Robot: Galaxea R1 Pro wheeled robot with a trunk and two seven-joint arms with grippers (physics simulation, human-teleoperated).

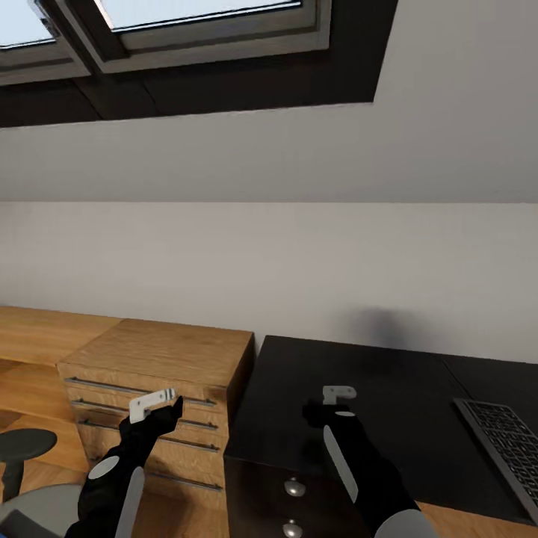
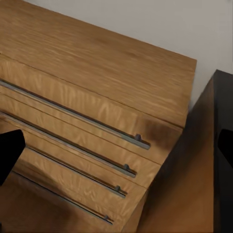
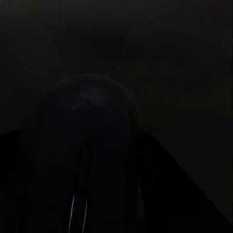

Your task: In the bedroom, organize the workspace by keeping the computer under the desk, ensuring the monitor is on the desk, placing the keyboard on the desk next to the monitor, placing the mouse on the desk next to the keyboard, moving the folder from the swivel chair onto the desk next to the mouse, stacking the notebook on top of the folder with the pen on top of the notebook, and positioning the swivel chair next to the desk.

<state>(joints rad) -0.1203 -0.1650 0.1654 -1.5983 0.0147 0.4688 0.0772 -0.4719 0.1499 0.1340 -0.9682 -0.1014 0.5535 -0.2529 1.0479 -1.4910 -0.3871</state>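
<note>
The glossy black desk [image 1: 388, 388] fills the lower right of the head view. The keyboard [image 1: 504, 441] lies on it at the right edge. My right gripper [image 1: 314, 412] hovers low over the desk's left part. In the very dark right wrist view, a rounded black mouse [image 3: 87, 109] sits between its fingers. My left gripper [image 1: 178, 407] is open in front of a light-wood drawer chest [image 1: 161, 359], with a black fingertip [image 2: 9, 150] at each side edge of the left wrist view. Part of the swivel chair [image 1: 30, 512] shows at the lower left.
The desk's black drawer unit with round silver knobs [image 1: 295, 487] is just below my right arm. The chest's long metal handles [image 2: 77, 116] face my left gripper. Behind both runs a pale grey wall [image 1: 299, 261], with skylights [image 1: 209, 22] overhead.
</note>
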